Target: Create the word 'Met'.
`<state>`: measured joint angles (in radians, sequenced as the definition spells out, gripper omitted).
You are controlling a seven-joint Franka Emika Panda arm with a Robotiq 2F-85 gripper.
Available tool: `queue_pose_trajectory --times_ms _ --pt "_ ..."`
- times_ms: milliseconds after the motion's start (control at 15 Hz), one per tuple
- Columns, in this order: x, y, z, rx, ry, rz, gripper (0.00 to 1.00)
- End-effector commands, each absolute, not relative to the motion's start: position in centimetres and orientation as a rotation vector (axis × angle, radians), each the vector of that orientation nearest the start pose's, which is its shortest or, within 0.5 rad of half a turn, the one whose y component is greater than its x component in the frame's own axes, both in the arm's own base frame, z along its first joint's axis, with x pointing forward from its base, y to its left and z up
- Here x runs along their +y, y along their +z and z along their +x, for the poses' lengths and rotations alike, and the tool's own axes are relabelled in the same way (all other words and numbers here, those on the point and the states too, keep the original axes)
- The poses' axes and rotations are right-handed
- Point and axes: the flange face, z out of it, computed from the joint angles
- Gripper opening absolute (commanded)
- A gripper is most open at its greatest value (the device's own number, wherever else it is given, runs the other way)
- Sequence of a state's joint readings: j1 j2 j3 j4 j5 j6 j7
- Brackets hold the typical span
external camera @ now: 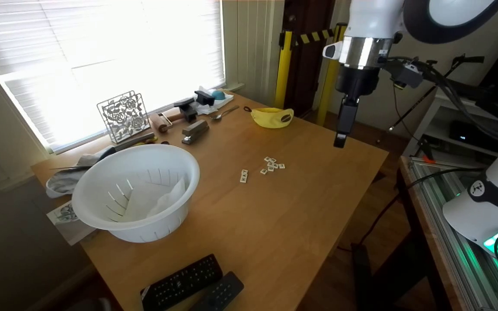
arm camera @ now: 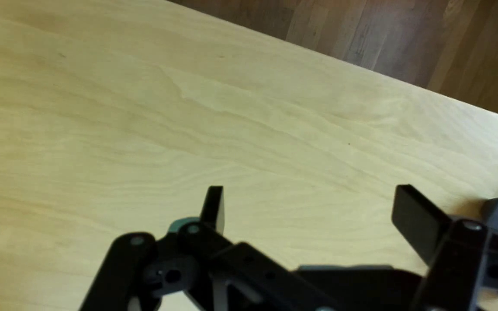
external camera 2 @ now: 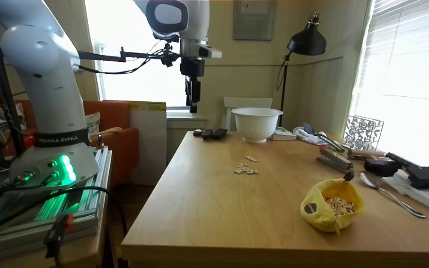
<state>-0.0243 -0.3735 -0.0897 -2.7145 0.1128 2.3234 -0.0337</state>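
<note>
At the left in an exterior view, a white bowl [external camera: 162, 228] stood on the surface [external camera: 275, 224] between eight and nine o'clock from the loose tiles [external camera: 270, 164], something white and crumpled inside it. A lacy metal rack [external camera: 124, 116] stood toward ten o'clock, black remotes [external camera: 182, 283] lay at seven, and a stapler [external camera: 195, 131] sat at ten, nearer the tiles than the rack did. A spoon [external camera: 218, 116] rested between ten and eleven, and a yellow pouch [external camera: 270, 121] sat at twelve, its mouth, seen in an exterior view, showing whitish pieces [external camera 2: 341, 206] inside. Farther right, between two and three o'clock, the claw [arm camera: 309, 190] hung above the surface, whose grain showed between its wide-spread fingers in the wrist view. At eight o'clock from the loose tiles, between them and the bowl, a short row [external camera: 243, 176] of tiles lay end to end, its dark letters too small to read for certain. The loose tiles were little whitish squares, dark-marked, lying at mixed angles, some touching, others just apart.
</note>
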Motion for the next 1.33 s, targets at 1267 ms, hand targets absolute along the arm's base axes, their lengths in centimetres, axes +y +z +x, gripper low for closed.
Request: queue_pose_trajectory --times_ms 1267 --pt "-4.2 29.8 42.3 0.179 0.043 -3.049 1.00"
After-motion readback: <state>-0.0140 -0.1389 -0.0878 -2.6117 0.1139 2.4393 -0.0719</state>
